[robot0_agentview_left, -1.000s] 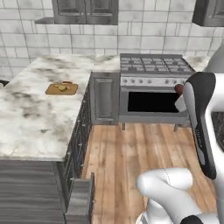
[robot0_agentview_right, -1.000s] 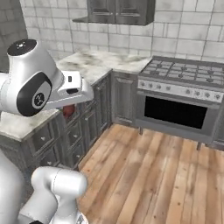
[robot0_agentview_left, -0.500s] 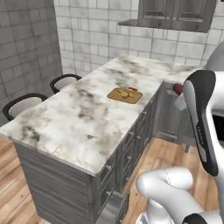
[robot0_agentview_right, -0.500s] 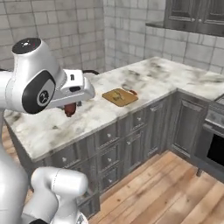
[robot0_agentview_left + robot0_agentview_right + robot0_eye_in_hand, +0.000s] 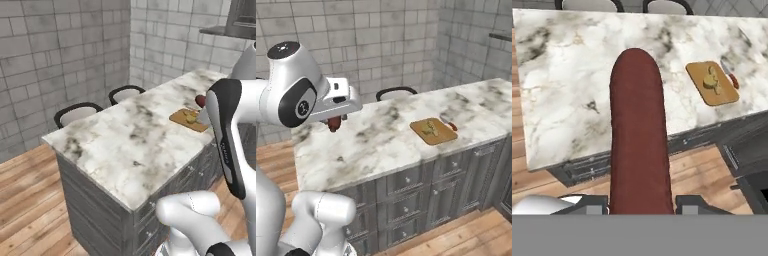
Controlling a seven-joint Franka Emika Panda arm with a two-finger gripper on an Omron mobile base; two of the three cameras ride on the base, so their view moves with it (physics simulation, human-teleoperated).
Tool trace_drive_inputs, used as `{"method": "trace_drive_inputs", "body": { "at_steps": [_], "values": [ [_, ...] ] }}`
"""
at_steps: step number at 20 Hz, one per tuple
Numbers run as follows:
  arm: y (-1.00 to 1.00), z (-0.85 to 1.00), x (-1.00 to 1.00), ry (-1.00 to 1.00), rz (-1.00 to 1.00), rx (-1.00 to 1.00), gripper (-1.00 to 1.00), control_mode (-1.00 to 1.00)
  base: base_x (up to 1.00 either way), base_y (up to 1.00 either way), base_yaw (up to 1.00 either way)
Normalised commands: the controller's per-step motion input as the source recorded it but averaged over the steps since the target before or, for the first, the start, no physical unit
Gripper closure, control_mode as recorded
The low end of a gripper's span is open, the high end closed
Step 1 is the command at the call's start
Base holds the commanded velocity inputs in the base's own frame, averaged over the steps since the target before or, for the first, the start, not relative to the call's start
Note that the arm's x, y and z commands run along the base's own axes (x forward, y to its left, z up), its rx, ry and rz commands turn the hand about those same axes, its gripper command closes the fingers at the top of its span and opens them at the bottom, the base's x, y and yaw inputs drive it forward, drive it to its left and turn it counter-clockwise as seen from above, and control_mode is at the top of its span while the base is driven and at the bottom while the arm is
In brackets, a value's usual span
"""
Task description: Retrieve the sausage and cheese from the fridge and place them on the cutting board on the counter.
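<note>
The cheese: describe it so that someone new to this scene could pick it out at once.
On the white marble counter lies a small tan cutting board. The cheese is the pale yellow-green lump on it, unlike the red-handled knife at the board's edge.

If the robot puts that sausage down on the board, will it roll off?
It might. The sausage is a smooth round cylinder, so it likely rolls easily. The cutting board looks flat, so little would stop it. It sticks out straight from the end effector, so it seems stiff, not floppy.
</note>
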Motion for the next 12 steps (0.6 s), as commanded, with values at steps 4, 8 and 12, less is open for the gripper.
{"method": "trace_drive_inputs", "body": {
  "at_steps": [4, 8, 12],
  "values": [
    [0.00, 0.00, 0.00, 0.00, 0.00, 0.00, 1.00, 1.00, 0.38, -0.82, 0.63],
    [0.00, 0.00, 0.00, 0.00, 0.00, 0.00, 1.00, 1.00, 0.34, -0.82, 0.72],
    [0.00, 0.00, 0.00, 0.00, 0.00, 0.00, 1.00, 1.00, 0.22, -0.93, 0.62]
  ]
}}
